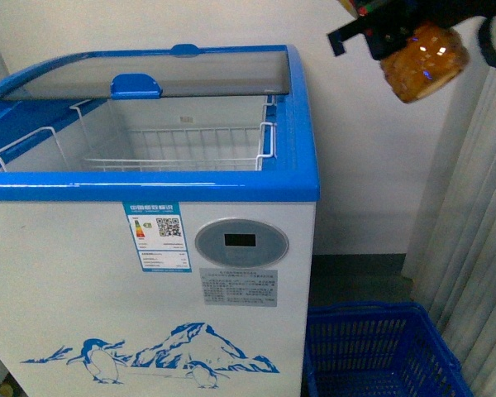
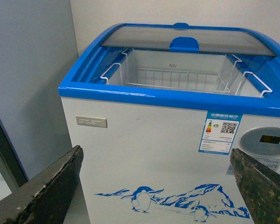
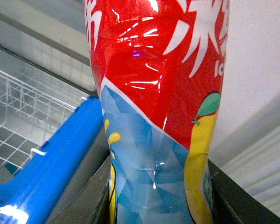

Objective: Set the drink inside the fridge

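Your right claw, closed snugly on the drink high at two o'clock off the rim of the fridge, should carry it toward nine o'clock over the open wire basket, then lower before releasing.

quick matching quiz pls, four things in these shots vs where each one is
1 drink
2 glass lid
3 wire rack
4 blue basket

a on the floor beside the fridge
b inside the open fridge
c gripped by the right end effector, up in the air
d covering the rear of the fridge top

Pairs: 1-c, 2-d, 3-b, 4-a
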Tool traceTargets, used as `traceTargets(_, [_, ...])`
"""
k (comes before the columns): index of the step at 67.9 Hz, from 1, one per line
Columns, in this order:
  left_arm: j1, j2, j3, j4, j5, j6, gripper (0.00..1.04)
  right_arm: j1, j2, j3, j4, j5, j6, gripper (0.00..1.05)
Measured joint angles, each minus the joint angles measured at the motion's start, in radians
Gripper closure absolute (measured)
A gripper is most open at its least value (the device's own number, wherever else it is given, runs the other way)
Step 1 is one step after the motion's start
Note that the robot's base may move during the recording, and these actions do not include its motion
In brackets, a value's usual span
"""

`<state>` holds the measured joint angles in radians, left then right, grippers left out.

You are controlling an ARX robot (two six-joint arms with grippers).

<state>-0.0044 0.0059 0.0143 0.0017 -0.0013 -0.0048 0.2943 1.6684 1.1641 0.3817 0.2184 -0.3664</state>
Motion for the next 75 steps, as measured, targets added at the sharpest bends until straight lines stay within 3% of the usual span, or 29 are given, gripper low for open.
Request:
traceTargets(42, [0.000,0.000,0.000,0.000,0.000,0.000,0.08,0.211,0.466,0.708,-0.242,-0.047,-0.246,0.64])
traceTargets(75, [0.000,0.000,0.000,0.000,0.000,0.000,0.08,0.266,0.711,0.946,-0.306,-0.111,-0.391,0.64])
